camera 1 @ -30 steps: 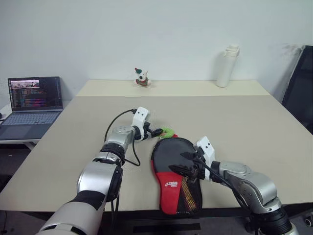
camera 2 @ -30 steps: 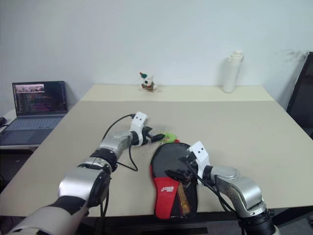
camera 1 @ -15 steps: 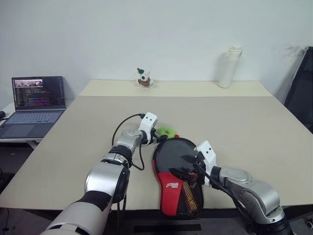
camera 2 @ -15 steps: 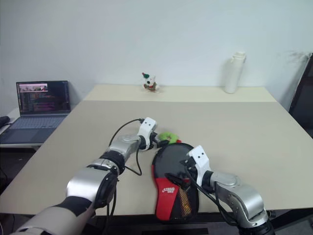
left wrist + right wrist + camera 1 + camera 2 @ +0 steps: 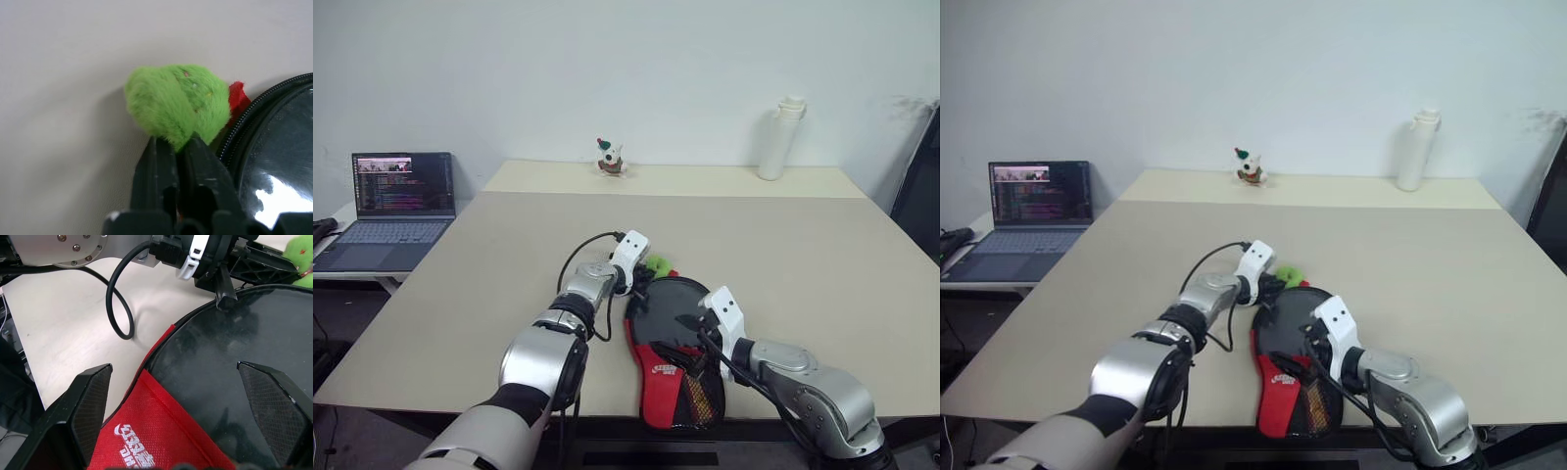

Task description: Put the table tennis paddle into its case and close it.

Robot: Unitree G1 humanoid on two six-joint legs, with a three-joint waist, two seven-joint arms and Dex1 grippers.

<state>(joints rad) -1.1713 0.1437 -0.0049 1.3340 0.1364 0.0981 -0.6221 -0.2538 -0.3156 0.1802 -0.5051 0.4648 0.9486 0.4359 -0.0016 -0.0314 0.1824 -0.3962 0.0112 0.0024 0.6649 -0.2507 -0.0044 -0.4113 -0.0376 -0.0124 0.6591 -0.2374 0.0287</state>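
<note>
One case [image 5: 671, 352] lies flat on the table [image 5: 803, 245], contents hidden.

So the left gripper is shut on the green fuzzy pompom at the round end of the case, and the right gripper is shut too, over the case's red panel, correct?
Not quite. The left gripper is shut on the green pompom by the case, but the right gripper is open: the right wrist view shows its two fingers spread wide apart over the case's black part and red panel.
</note>
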